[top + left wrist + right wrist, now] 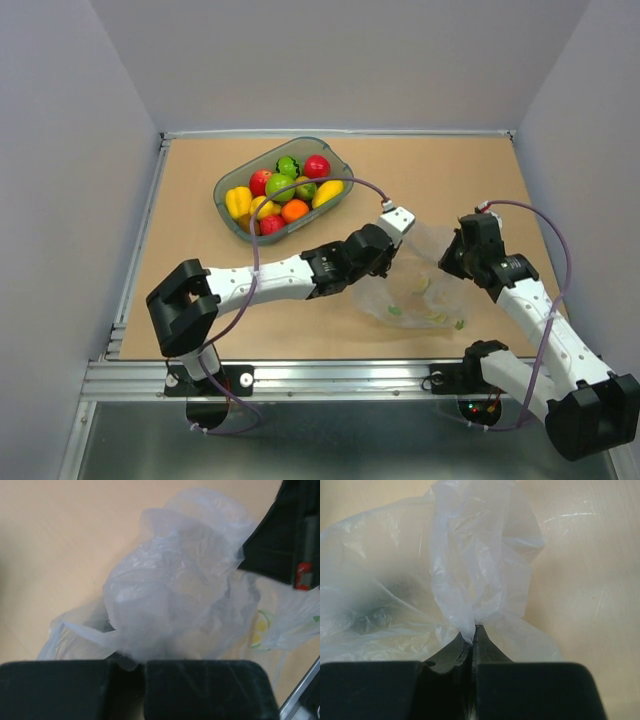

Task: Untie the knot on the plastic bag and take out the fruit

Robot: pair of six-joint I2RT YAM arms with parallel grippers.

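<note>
A glossy toy heap of colour sits far left at the back: a grey-green translucent tray (225,185) with rounded corners holds a yellow pepper (238,201), a green apple (280,187) and a dark green piece (288,165), packed in with a red apple (317,166), an orange (294,210) and a long yellow mango (328,193).

In front of the tray, the white and black left arm lies low across the board. In its wrist view the left gripper (142,666) has its matte black fingers pressed together, with a fold of film tucked into the seam between them.

Next comes the plastic bag (415,295), lying on the table between the two grippers. It is thin, clear and crinkly, bunched into a cloudy, wrinkled lump in the left wrist view. A small yellow and green printed mark (257,630) shows through its lower right side.

At the right, the right gripper (472,640) has its tapered black tips closed tight on a twisted neck of the bag, and the film fans out upward from the pinch.

The table (450,170) is a smooth tan board with faint wood grain. A ribbed aluminium rail (330,375) runs along its near edge, and plain pale grey walls (350,60) enclose it on three sides.
</note>
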